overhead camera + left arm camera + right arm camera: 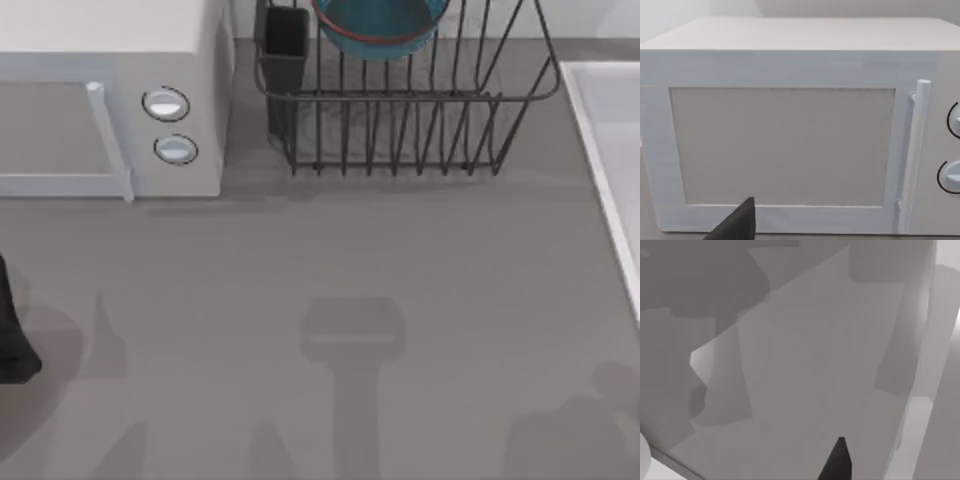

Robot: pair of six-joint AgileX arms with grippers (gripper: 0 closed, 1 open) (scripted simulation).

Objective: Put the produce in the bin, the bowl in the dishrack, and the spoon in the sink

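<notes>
Upright, bowl (378, 28) inside dishrack (400, 110).

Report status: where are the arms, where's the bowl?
Left arm parked at the table's left edge, facing the microwave. Bowl in the dishrack. Sink at right.

grey table (330, 260) (soft shadows), white microwave (110, 100)
</notes>
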